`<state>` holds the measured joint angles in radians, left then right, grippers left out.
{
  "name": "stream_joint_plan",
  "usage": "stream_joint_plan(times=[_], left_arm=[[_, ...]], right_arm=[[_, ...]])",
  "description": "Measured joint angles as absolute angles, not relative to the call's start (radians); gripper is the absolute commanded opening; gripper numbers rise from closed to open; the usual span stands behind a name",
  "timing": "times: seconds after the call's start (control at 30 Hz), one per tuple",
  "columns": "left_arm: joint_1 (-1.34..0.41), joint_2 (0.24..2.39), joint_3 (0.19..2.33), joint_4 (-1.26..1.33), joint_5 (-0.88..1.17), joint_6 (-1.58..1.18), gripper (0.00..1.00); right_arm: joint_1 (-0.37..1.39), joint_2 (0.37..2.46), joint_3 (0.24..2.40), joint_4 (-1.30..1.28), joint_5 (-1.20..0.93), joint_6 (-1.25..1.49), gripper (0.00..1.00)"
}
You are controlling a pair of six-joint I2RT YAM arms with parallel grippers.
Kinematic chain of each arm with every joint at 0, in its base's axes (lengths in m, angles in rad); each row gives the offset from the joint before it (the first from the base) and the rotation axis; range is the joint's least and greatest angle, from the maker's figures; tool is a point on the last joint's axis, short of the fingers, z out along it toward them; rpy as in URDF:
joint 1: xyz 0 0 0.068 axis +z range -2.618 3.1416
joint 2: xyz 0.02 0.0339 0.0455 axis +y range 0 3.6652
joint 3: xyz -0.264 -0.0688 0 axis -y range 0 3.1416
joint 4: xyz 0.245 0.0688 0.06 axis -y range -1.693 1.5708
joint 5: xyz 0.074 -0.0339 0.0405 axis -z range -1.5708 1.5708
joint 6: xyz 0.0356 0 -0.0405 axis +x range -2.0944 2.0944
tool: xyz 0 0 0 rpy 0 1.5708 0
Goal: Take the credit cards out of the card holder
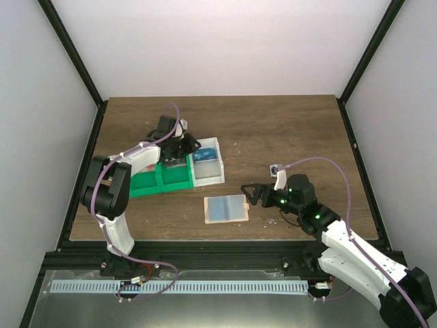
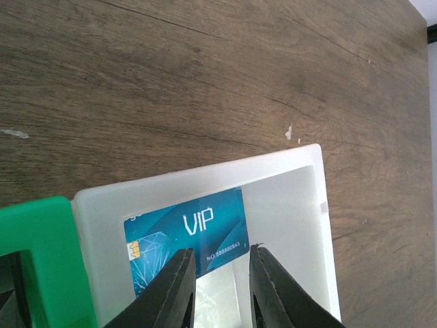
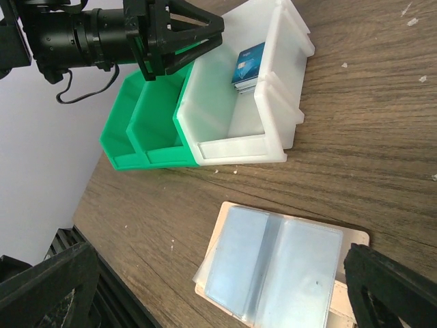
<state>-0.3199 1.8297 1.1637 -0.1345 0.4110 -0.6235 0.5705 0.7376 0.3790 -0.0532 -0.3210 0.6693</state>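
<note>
In the white box [image 2: 287, 179], the blue card [image 2: 184, 236] lies under the left gripper [image 2: 220, 256], jaws slightly parted and released. The right gripper [image 1: 251, 193] gapes beside the card holder [image 1: 225, 209], spread flat on the table [image 1: 287, 137].

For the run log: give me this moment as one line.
left gripper: open, over white box | blue card: in white box | right gripper: open, beside card holder | card holder: spread open on table
</note>
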Motion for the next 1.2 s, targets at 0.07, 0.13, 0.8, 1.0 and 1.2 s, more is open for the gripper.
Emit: stream_joint_plan(times=[0.07,0.13,0.8,1.0,1.2], left_arm=[[-0.32,1.83,1.169,-0.147,0.407,-0.624,0.25],[-0.32,1.829,1.18,-0.16,0.403,-0.621,0.27],[-0.32,1.482,1.042,-0.242,0.439,-0.545,0.48],[-0.327,1.325,0.877,-0.264,0.506,-0.516,0.46],[-0.358,1.242,0.735,-0.252,0.586,-0.517,0.46]], right_arm=[[0.57,0.738,0.379,-0.055,-0.321,0.67,1.0],[0.57,0.738,0.379,-0.055,-0.32,0.672,1.0],[0.571,0.864,0.395,-0.146,-0.24,0.784,0.88],[0.57,0.851,0.394,-0.092,-0.271,0.83,0.58],[0.573,0.952,0.394,-0.043,-0.334,0.866,0.48]])
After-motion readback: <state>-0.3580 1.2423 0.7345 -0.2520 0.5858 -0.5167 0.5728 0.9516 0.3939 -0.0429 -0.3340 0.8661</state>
